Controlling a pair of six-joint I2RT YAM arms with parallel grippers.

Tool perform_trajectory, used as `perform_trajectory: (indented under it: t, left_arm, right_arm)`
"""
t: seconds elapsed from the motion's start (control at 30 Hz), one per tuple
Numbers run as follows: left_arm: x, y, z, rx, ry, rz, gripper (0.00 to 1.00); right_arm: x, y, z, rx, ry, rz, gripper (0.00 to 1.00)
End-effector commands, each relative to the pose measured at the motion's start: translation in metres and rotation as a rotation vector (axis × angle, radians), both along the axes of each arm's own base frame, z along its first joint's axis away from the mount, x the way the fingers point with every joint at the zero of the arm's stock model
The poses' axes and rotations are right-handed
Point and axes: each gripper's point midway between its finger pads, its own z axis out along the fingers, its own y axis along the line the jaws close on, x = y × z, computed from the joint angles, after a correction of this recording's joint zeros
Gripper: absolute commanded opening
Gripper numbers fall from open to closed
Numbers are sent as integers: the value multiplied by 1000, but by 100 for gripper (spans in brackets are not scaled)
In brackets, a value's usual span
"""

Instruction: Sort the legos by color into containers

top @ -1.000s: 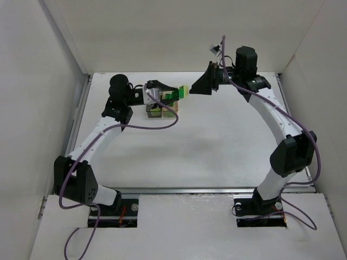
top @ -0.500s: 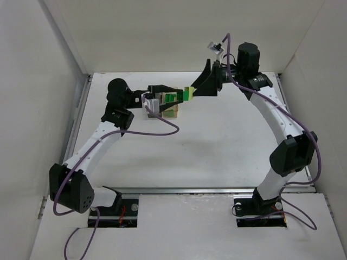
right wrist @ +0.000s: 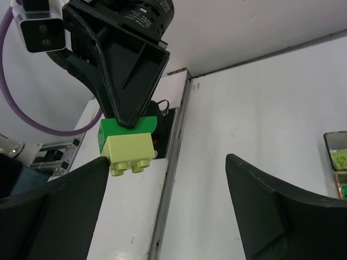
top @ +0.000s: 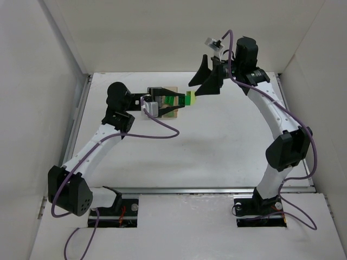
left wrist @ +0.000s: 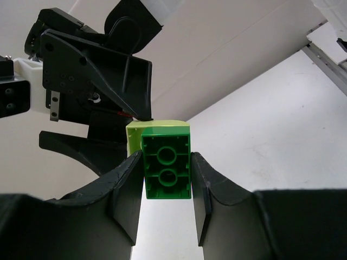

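So, the left pincer [left wrist: 167,187] is clamped on a dark green plastic lego brick [left wrist: 167,173], with a pale yellow-green brick [left wrist: 157,128] stuck on its far end. The right pincer [right wrist: 167,158] stands wide around that pale one, with one finger just beside it and the other well apart. It's all mid-air by the right edge of the tan translucent bin [top: 174,111], near the back wall [top: 162,32], with open white table [top: 217,151] to the right. Since a second ago the right wrist has rolled and its fingers have come in around the brick.

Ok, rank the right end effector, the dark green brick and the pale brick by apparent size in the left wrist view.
1. right end effector, filling the upper left
2. dark green brick
3. pale brick, mostly hidden behind the green one, so unsure
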Motion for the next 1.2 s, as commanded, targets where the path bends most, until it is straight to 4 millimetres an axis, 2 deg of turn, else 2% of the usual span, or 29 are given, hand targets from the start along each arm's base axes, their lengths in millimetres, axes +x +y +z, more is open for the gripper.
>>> perform_trajectory:
  t: [0.0,0.3,0.47,0.6,0.63,0.7,0.73,0.8,0.87,0.93,0.97,1.0,1.03,1.17]
  left_arm:
    - [-21,-2,18,-28,-98,-60,0]
    - [-15,-3,17,-32,-96,-41,0]
    - [-15,-3,13,-29,-97,-40,0]
    - [-13,-3,14,-33,-95,-30,0]
    - [-15,-2,17,-37,-103,-30,0]
    - [-15,-2,17,-37,-103,-30,0]
    - [-15,-2,17,-37,-103,-30,0]
    - [-14,0,22,-49,-108,-7,0]
    - [-12,1,22,-56,-104,13,0]
    - [-9,2,22,-67,-85,47,0]
    - [-6,6,22,-70,-82,69,0]
    - [-1,13,21,-77,-77,107,0]
    - [5,15,17,-78,-50,133,0]
    - [32,36,19,-110,19,324,0]
  right_arm:
    - [-29,-3,15,45,-91,167,92]
    - [-47,-1,22,44,-87,188,92]
    - [-56,4,19,38,-64,211,85]
    - [-61,6,18,37,-58,220,66]
    - [-64,4,21,40,-68,220,56]
    - [-64,4,19,37,-59,220,44]
    - [-64,4,19,35,-51,220,28]
    - [-64,4,19,35,-50,220,17]
    - [-61,6,8,26,-17,220,6]
    - [-52,1,5,21,-8,180,1]
    - [-48,3,-4,11,19,162,0]
    - [-42,-1,-4,5,28,119,0]
    - [-27,-3,-10,-7,39,39,0]
    - [4,-4,-27,-39,78,-115,0]
